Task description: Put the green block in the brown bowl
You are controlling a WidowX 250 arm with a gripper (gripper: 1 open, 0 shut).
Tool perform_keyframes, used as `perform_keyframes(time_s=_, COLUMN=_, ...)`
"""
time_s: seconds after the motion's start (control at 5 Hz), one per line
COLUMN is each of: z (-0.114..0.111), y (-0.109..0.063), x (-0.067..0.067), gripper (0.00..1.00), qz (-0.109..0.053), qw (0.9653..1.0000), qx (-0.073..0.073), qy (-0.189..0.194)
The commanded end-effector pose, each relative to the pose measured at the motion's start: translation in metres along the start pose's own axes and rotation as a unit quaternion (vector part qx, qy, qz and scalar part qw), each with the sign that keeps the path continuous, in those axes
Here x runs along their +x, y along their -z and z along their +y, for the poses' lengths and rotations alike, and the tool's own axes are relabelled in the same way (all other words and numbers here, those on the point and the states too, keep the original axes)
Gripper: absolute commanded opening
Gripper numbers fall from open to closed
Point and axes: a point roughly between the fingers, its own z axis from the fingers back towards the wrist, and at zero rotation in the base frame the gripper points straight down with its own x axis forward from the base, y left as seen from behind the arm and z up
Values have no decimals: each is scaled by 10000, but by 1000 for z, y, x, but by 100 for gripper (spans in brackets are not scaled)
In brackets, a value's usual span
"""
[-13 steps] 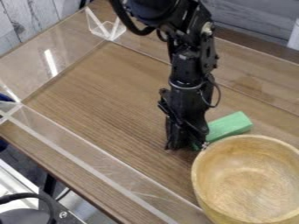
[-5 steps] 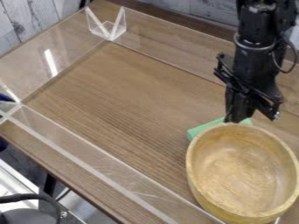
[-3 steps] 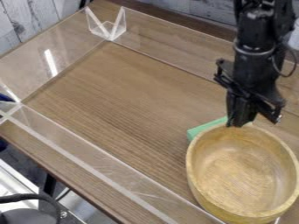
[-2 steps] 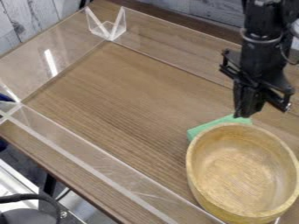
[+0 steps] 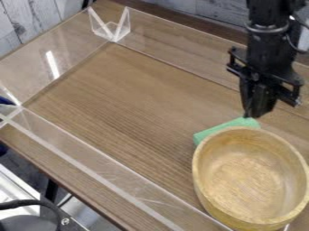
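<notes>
Black gripper (image 5: 263, 106) hangs from a dark robot arm at the right of the scene, pointing straight down, its fingers pressed together with nothing between them. Its tips hover just above the green block (image 5: 221, 131), which lies flat on the wooden table (image 5: 121, 99), touching or tucked just against the far left rim of the brown bowl (image 5: 251, 178). That large round wooden bowl sits at the lower right, its inside bare. Clear plastic walls (image 5: 60, 54) edge the table.
</notes>
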Motion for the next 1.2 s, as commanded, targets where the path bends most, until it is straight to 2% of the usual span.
perform_keyframes(time_s=0.0, z=-1, y=-17, x=6, gripper=0, qz=-307, qw=9991, qx=-88, qy=290)
perform_keyframes(time_s=0.2, z=0, y=-13, x=-1, gripper=0, qz=-228, qw=9983, qx=-243, qy=486)
perform_keyframes(time_s=0.6, z=-2, y=4, x=-4, gripper=0, qz=-115, qw=9993, qx=-164, qy=317)
perform_keyframes(time_s=1.0, z=13, y=15, x=-4, gripper=0, qz=-267, qw=9985, qx=-167, qy=450)
